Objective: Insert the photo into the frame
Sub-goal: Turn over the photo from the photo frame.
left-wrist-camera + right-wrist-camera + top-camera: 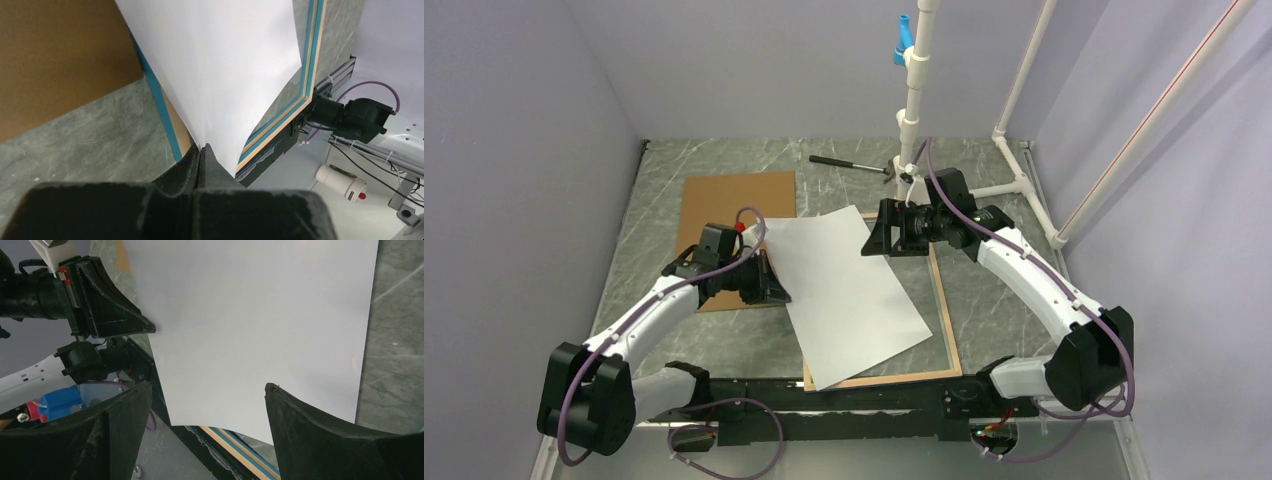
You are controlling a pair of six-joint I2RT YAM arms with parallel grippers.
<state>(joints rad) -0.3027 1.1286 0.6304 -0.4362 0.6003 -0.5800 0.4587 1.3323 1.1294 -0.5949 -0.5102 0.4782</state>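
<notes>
Closest of all runs the black rail (pixel 854 408) that carries my two arms, and just beyond it lies the frame (pixel 945 318), flat on the grey marbled table (pixel 994 300). From above it shows light wood; my left wrist view catches turquoise stripes along its edges. The photo (pixel 849 295) rests across it with its plain white back up, turned at a slant rather than squared to the rails. Its near corner reaches over the frame's front rail and its left side hangs out past the frame. My left gripper (pixel 201 150) is clenched on that left edge, fingers pressed together with the white sheet rising out from between them. Farther on, my right gripper (pixel 207 387) hovers at the photo's far right corner with its jaws spread wide and nothing grasped; whether either finger touches the paper I cannot tell. Beyond my left arm a brown backing board (pixel 734 205) lies flat, part of it under the photo's far left corner. Behind everything, a hammer (pixel 849 163) lies beside a white pipe stand (pixel 916 100).
</notes>
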